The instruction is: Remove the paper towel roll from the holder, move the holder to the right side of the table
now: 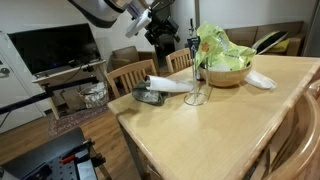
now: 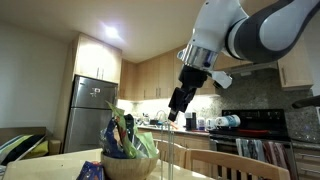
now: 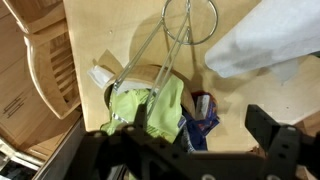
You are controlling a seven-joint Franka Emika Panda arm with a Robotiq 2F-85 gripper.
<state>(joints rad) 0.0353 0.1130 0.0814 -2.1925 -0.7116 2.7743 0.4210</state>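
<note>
Wrist view: end effector (image 3: 190, 150), spread and empty, hung above the bare holder (image 3: 190, 42), presumably to grasp it; the paper towel roll (image 3: 262, 42) lay alongside.

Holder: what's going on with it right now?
The roll is already off and lies on its side beside the holder, which stands upright on the table near the bowl. The gripper hangs open and empty above the holder, not touching it.
</note>
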